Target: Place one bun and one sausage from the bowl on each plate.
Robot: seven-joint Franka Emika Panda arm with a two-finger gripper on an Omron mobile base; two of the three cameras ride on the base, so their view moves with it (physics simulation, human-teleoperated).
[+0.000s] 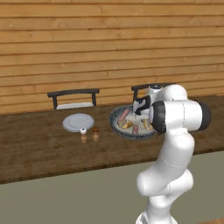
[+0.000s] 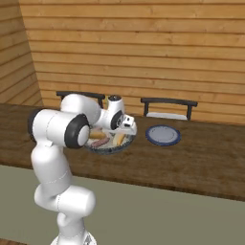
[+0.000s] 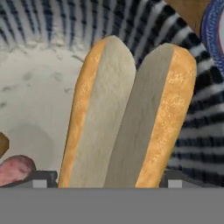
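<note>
Right, the bowl point(image 1: 117, 123) sits mid-counter point(image 1: 35, 148), well back from the front edge, w/ bare wood in front of it. Grey plate point(image 1: 78, 122) lies well apart to its left; two small shakers point(image 1: 89, 132) stand just in front of that plate, betw. it and the counter edge. Blue-rim plate point(image 2: 163, 135) lies near the bowl's right side, not touching, open wood beyond it. Two chairs point(image 1: 73, 98) back up against the far edge.

Arm bends fwd over the counter, elbow high, hand pointing down into the bowl. Gripper point(image 3: 109, 181) hangs low over a split bun point(image 3: 129, 118), fingertips point(image 3: 41, 178) either side of it, jaws wide apart; can't tell if they touch it. A sausage point(image 3: 15, 168) lies beside the bun on the bowl floor.
</note>
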